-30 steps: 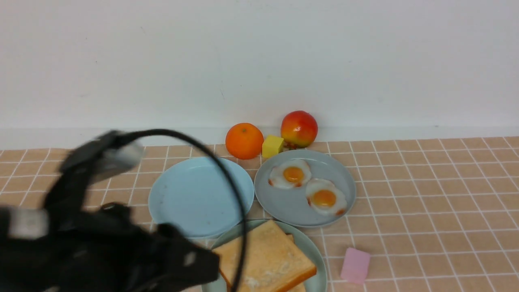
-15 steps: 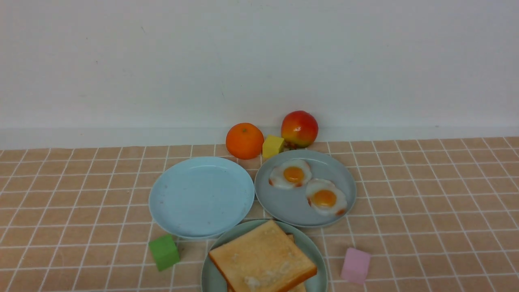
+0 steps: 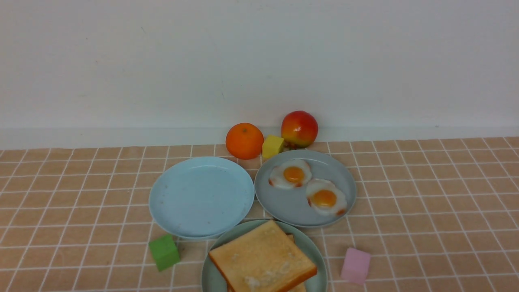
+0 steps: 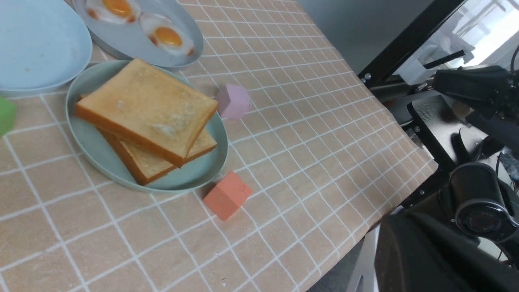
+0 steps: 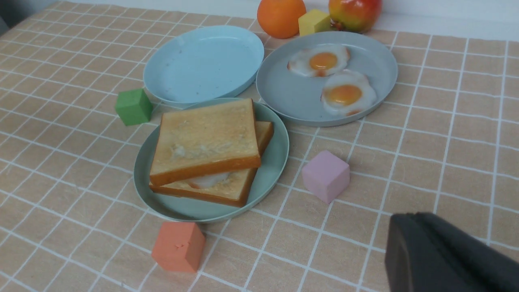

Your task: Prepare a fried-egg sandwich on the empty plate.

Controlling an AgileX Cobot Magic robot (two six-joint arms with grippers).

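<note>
The fried-egg sandwich (image 3: 262, 259) lies on the pale mint-green plate (image 3: 314, 248) at the table's near edge: two golden toast slices stacked askew. In the right wrist view the sandwich (image 5: 206, 142) shows a white egg edge (image 5: 206, 180) between the slices. Neither gripper appears in the front view. My left gripper (image 4: 389, 235) is a dark shut mass beyond the table's corner, well away from the sandwich (image 4: 148, 107). My right gripper (image 5: 411, 221) hovers shut and holding nothing over the cloth, short of the pink cube.
A grey-blue plate (image 3: 292, 209) holds two fried eggs (image 3: 290, 174) (image 3: 325, 198). Beside it sits a sky-blue plate (image 3: 200, 196). An orange (image 3: 244, 140), yellow cube (image 3: 272, 146) and red fruit (image 3: 299, 128) line the wall. Green (image 3: 164, 252), pink (image 3: 355, 265) and salmon (image 5: 178, 246) cubes surround the sandwich plate.
My left arm has pulled back out of the front view at the lower left, uncovering the green cube and the sandwich plate's left side. Nothing on the table has moved.
</note>
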